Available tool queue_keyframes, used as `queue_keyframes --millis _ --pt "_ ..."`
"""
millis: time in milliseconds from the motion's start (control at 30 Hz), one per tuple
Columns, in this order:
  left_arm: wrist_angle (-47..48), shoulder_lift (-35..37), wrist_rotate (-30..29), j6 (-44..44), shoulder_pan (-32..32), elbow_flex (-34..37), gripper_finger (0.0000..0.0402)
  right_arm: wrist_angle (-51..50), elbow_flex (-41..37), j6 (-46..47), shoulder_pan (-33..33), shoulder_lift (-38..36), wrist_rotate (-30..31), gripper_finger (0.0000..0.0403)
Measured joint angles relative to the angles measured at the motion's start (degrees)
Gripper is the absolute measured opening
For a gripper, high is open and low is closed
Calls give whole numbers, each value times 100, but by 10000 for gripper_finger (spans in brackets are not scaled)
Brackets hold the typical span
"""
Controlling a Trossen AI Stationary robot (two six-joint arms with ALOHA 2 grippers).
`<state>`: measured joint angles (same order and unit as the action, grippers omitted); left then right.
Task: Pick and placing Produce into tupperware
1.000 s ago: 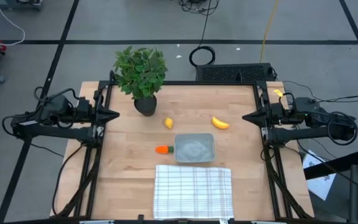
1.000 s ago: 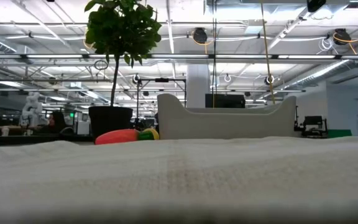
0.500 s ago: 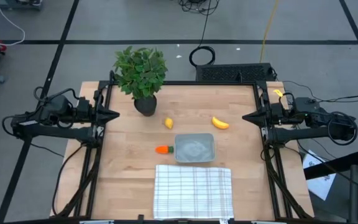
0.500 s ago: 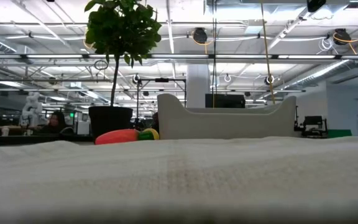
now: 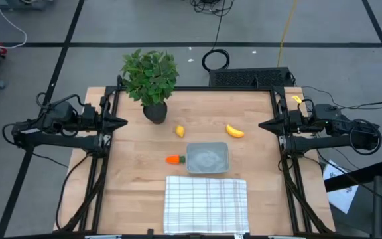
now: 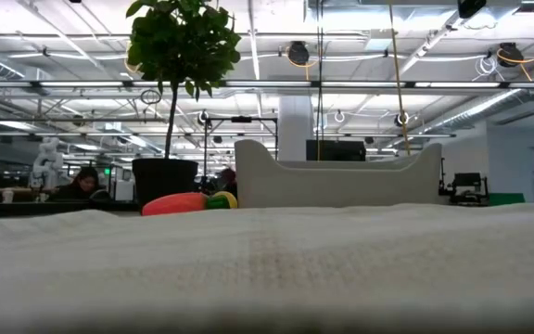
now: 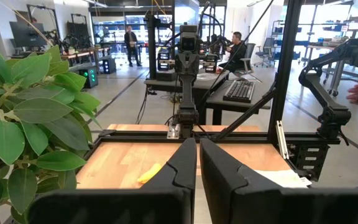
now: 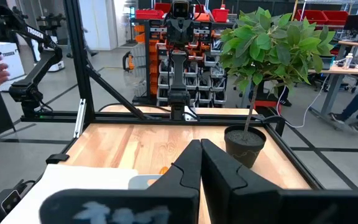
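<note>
Left pincer (image 5: 123,122) parked at tabletop's left edge, fingers pressed together, holding nothing. Right pincer (image 5: 262,124) at right edge, likewise closed, empty. Potted plant (image 5: 150,79) near far-left corner, just beside left pincer. Lemon (image 5: 180,131), banana (image 5: 235,131) mid-tabletop (image 5: 131,172). Carrot (image 5: 173,159) touching tupperware (image 5: 207,158), left side. Striped cloth (image 5: 206,204) at near edge. Workshop beyond. Nothing moved since earlier frames.

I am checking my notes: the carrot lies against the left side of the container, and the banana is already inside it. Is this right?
Not quite. The carrot does lie against the tupperware, but the high view shows the banana outside it, on the table.
</note>
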<state>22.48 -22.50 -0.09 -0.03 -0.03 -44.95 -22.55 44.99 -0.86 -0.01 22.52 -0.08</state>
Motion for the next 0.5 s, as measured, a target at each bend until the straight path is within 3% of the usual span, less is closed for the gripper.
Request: queue_keyframes --millis 500 --pt "0 0 1 -2 2 -2 26 6 0 45 -1 -2 1 0"
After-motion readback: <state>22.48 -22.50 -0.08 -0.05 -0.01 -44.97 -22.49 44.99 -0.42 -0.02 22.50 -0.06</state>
